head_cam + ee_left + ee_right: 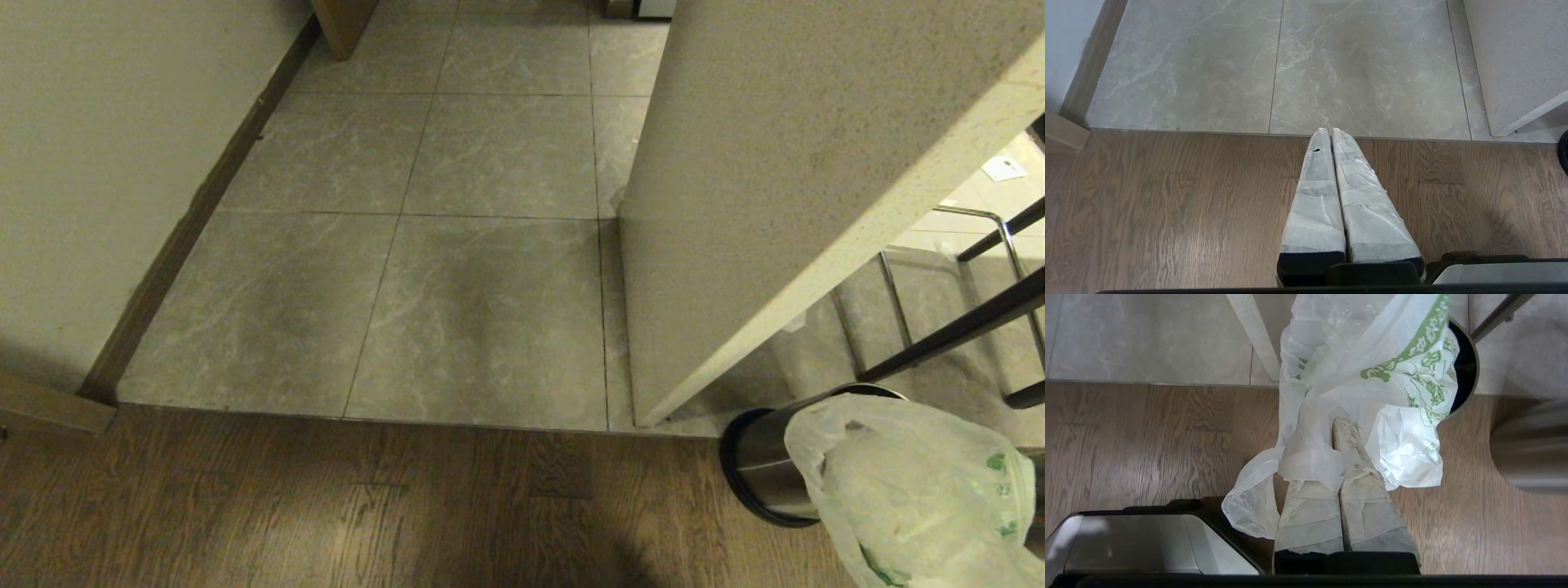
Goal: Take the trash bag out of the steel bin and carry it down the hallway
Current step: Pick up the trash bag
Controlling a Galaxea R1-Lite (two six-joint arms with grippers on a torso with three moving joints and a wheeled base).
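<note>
I had the right gripper [1333, 424] clamped on the trash bag [1372, 379], its taped fingers [1359, 490] pressed together with a fold of the thin plastic draped over one of them. In the head view the trash bag [914, 490] hung at about four o'clock, bulging up and out over the steel bin [759, 465], which stood on the wood floor [326, 506] just beside the pale partition [775, 163]. Whether the bag's bottom was free of the bin I could not tell. The left gripper [1331, 130] sat idle with its fingers together, empty, pointing toward the hallway [457, 245] tiles at twelve o'clock. To do this lift well, I judged I should raise the bag straight and slowly until it cleared the steel rim, since the film looked liable to tear or snag, and the light bin might tip with it. Only then would I swing toward the tiles, keeping the bag off the partition's edge.
</note>
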